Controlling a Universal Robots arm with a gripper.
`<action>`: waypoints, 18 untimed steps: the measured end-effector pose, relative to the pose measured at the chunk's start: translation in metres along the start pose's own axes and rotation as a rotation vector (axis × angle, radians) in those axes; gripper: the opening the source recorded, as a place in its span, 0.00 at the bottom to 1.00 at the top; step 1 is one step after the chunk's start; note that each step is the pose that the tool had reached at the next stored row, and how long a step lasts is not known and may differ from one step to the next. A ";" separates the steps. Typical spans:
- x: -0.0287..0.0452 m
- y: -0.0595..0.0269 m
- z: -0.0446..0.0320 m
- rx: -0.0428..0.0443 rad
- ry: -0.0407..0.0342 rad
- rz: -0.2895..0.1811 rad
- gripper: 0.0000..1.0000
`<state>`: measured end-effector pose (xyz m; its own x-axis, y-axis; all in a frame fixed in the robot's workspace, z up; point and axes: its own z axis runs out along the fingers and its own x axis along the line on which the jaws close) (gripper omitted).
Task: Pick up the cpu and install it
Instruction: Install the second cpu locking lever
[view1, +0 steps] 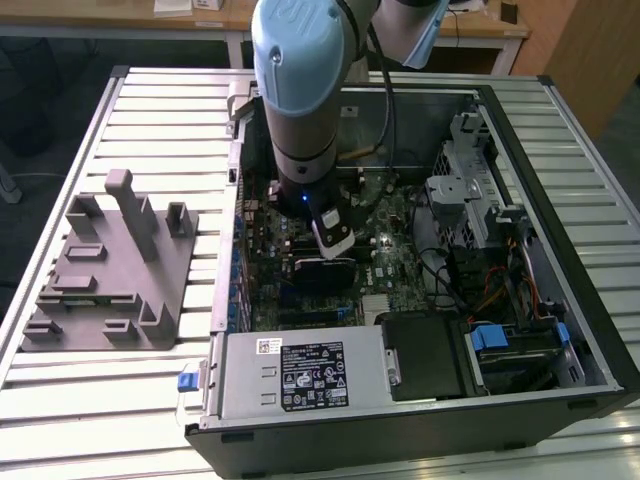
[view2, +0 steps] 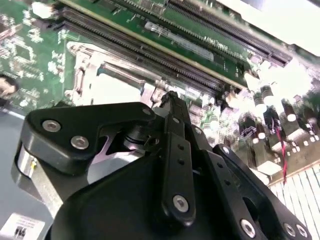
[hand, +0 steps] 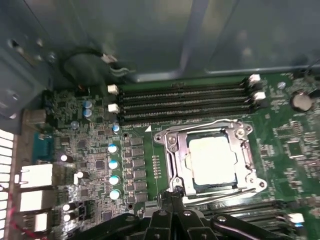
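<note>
The cpu (hand: 211, 159), a small flat square chip with a pale silvery top, lies inside the metal-framed socket (hand: 172, 150) on the green motherboard (hand: 90, 150). In the first wrist view my gripper (hand: 173, 199) hangs just off one edge of that socket, apart from the chip. Its black fingers (hand: 165, 212) are pressed together with nothing between them. The second wrist view shows the same shut tips of the gripper (view2: 169, 99) close above the board beside the socket frame (view2: 82, 75). In the exterior view the gripper (view1: 335, 248) reaches down into the open computer case (view1: 560, 250).
Memory slots (hand: 185, 102) run along the socket. Capacitors (hand: 114, 165) and rear ports (hand: 35, 175) stand nearby. A power supply (view1: 300, 375) and drive cage (view1: 470, 190) crowd the case. A grey fixture (view1: 110, 270) sits on the slatted table (view1: 90, 400) at the exterior view's left.
</note>
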<state>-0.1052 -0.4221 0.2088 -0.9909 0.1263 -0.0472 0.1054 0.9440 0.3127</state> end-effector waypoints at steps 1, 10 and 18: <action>-0.0002 0.0012 -0.0037 0.0001 0.0001 0.000 0.11; -0.0028 0.0081 -0.0090 0.0659 -0.0132 0.013 0.11; -0.0079 0.0288 -0.0019 0.0794 -0.0150 0.013 0.11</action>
<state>-0.0945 -0.3965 0.2200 -0.9881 0.1425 -0.0580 0.1250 0.9634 0.2372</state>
